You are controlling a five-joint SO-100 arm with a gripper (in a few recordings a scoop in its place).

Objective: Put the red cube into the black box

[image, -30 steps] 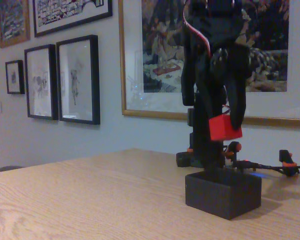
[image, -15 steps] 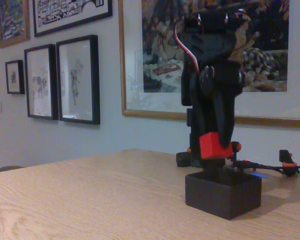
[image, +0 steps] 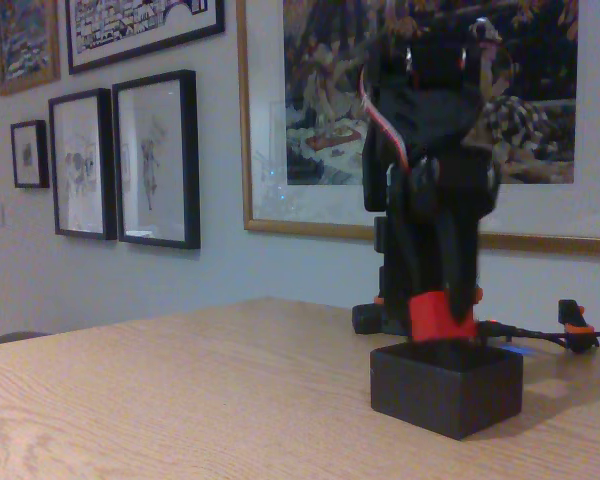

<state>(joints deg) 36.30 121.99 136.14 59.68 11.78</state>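
Gripper clamped on red cube, fingers pointing down. Cube hangs just above open top of black box, lower edge about level with rim. Box sits on wooden table, in front of arm base. Pickup and carry done, by my reckoning. Left: release cube inside box, lift arm clear.

The red cube has been brought lower by the gripper, right down to the black box rim.
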